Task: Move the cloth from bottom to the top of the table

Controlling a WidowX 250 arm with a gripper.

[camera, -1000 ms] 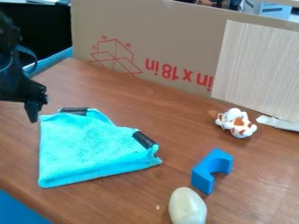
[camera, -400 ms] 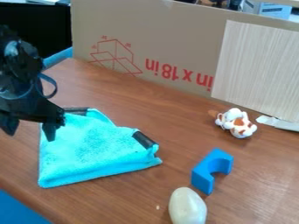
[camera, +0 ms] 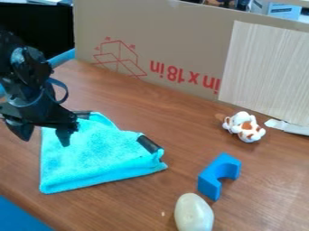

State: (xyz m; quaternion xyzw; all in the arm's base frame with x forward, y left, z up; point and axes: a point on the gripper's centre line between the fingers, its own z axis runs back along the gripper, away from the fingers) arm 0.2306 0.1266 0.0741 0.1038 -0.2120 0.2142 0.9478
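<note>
A black robot arm (camera: 25, 74) enters at far left, its gripper (camera: 45, 140) hanging wide open at the near-left part of the wooden table (camera: 151, 103), the two fingers well apart with nothing held between them. One finger points down left of a turquoise cloth (camera: 96, 155); the other hangs over the cloth's upper left part, though whether it touches the fabric cannot be told. The cloth lies in the left half of the view, toward the lower edge, folded into an uneven, roughly four-sided shape, its surface soft and fuzzy, with one dark band (camera: 149, 144) on its right side and another at its top left. Behind stands a plain brown cardboard panel (camera: 187, 43) bearing red lettering and a red line drawing of a box. Right of the cloth, at the near edge of the view, sits a smooth, cream-colored, egg-shaped object (camera: 194, 213), just beside a smooth blue block (camera: 210, 183) with a notch cut into its right side. A pale, finely striped panel (camera: 262, 72) covers the right part of the cardboard. Before it rests a small, lumpy white toy (camera: 244, 127) with orange-brown patches, near a flat whitish strip (camera: 287, 127) at far right.
</note>
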